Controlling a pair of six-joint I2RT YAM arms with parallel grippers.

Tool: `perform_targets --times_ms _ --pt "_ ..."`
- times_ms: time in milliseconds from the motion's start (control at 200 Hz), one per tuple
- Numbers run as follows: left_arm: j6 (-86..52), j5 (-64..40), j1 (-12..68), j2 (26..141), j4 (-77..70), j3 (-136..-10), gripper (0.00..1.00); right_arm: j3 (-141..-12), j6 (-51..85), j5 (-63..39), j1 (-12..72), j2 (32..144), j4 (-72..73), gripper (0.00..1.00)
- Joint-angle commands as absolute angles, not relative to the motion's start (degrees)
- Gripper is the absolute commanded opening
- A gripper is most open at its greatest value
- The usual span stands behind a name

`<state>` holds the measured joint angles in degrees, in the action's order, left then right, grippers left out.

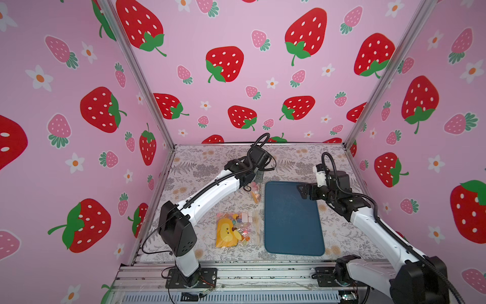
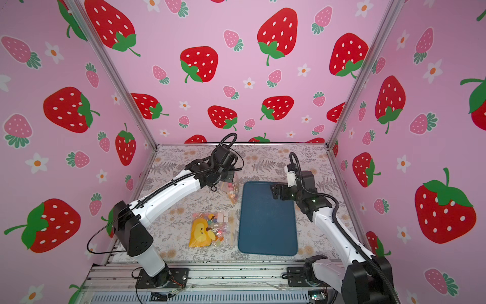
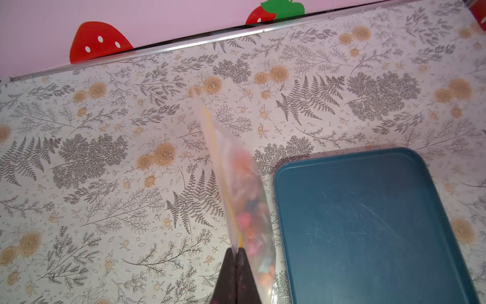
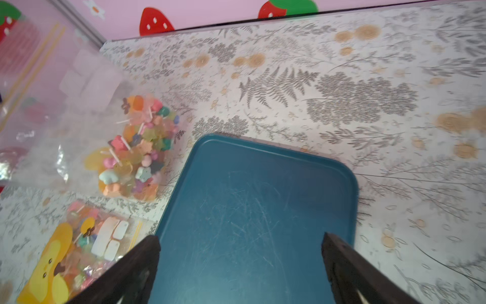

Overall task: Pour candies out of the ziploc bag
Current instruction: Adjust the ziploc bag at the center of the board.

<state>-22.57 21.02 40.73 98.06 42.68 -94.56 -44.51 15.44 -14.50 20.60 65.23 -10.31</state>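
Mostly blurred candies (image 3: 247,213), ziploc bag (image 3: 231,163) pinched edge-on by left gripper (image 3: 238,251)

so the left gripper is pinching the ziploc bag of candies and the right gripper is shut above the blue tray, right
Not quite: the right gripper is open, jaws wide apart above the blue tray, as the right wrist view shows. The left gripper does pinch the ziploc bag of candies.

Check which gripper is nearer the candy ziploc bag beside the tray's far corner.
Left. The left gripper is shut on the ziploc bag, pinching its edge beside the blue tray. The right gripper hangs open over the tray's far end, apart from the bag.
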Motion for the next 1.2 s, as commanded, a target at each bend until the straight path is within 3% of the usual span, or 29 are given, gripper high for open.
perform_targets --times_ms 0,350,680,981,1016,1196 --pt "-22.53 23.66 39.65 95.39 42.55 -92.71 0.0 -46.61 12.17 -17.36 22.93 66.82 -7.94 1.0" --pt "-24.92 16.86 36.48 94.35 35.69 -84.74 0.0 -45.27 7.6 -16.96 27.98 69.93 -1.43 1.0" --pt "-27.87 9.06 36.8 97.73 33.2 -89.05 0.0 -45.01 7.4 -16.35 30.15 73.77 2.3 0.99" --pt "-27.3 8.78 38.94 99.4 35.04 -93.82 0.0 -41.12 4.15 -18.06 31.09 73.7 9.26 1.0" --pt "-27.05 9.19 38.98 99.33 35.16 -93.47 0.04 -40.24 3.39 -18.59 31.19 73.82 11.02 1.0" --pt "-25.62 10.28 38.0 97.56 33.86 -89.09 0.44 -38.64 -2.84 -20.57 32.44 76.43 16.08 1.0"
